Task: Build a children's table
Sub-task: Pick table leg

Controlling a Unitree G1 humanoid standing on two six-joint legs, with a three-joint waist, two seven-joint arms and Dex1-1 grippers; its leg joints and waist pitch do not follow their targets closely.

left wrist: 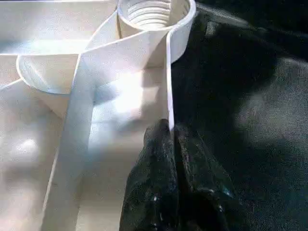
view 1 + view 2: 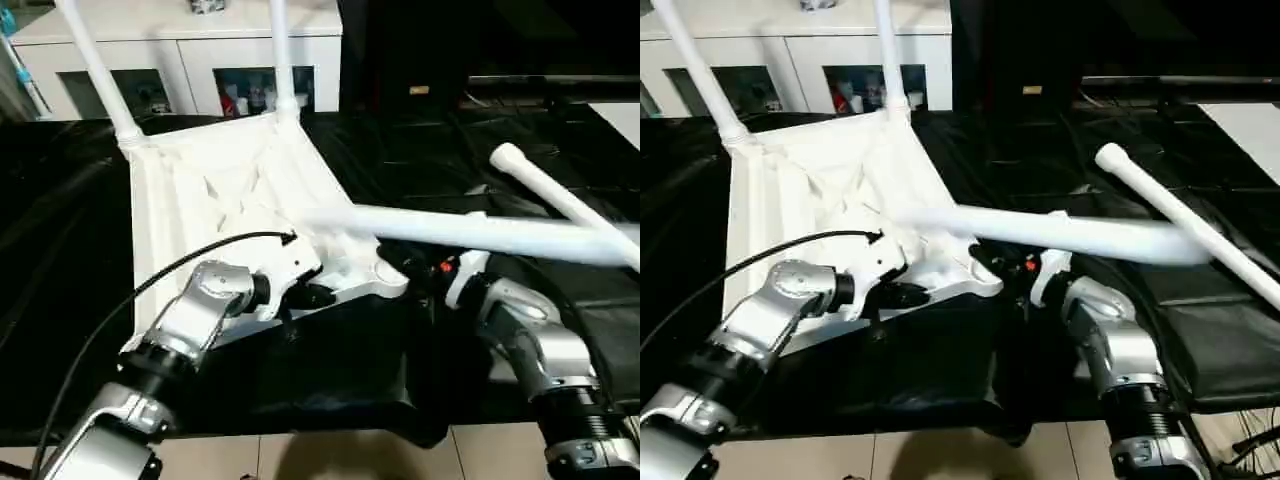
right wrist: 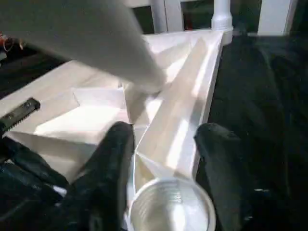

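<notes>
With two legs standing at twelve o'clock, we are pinching the upturned tabletop's [image 2: 215, 190] near rim in our closed left fingers [image 1: 161, 159], our right fingers [image 3: 118, 149] straddling, spread, the empty corner socket [image 3: 168, 207], which next needs the loose leg [image 2: 480, 232].

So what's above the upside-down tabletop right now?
A loose white leg is moving through the air above the tabletop's near right corner, over the ribs. Two legs already stand in the far corner sockets. The leg hides whatever is under it there.
</notes>
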